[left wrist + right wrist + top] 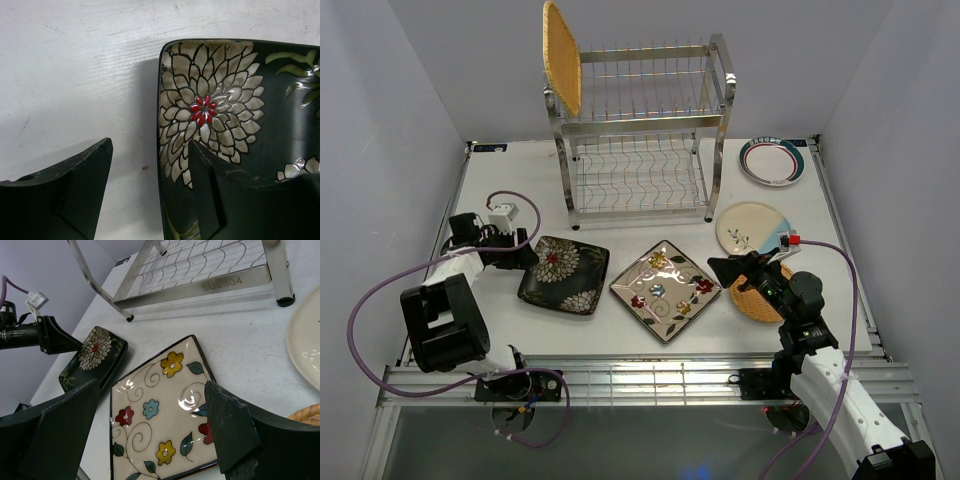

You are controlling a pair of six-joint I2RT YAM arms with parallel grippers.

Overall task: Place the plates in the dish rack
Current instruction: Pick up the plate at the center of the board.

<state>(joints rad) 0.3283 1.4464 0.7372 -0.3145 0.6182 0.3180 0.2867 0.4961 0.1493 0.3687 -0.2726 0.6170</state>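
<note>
The dish rack stands at the back, with a woven orange-tan plate upright in its top tier. A black square plate with white flowers lies front left. My left gripper is open and straddles its left edge. In the left wrist view one finger is over the table and the other over the black plate. My right gripper is open above the cream floral square plate; it holds nothing.
A cream-blue round plate and a teal-rimmed white plate lie right of the rack. A second woven plate sits partly under my right arm. Walls close in on three sides. The purple cable loops near the left arm.
</note>
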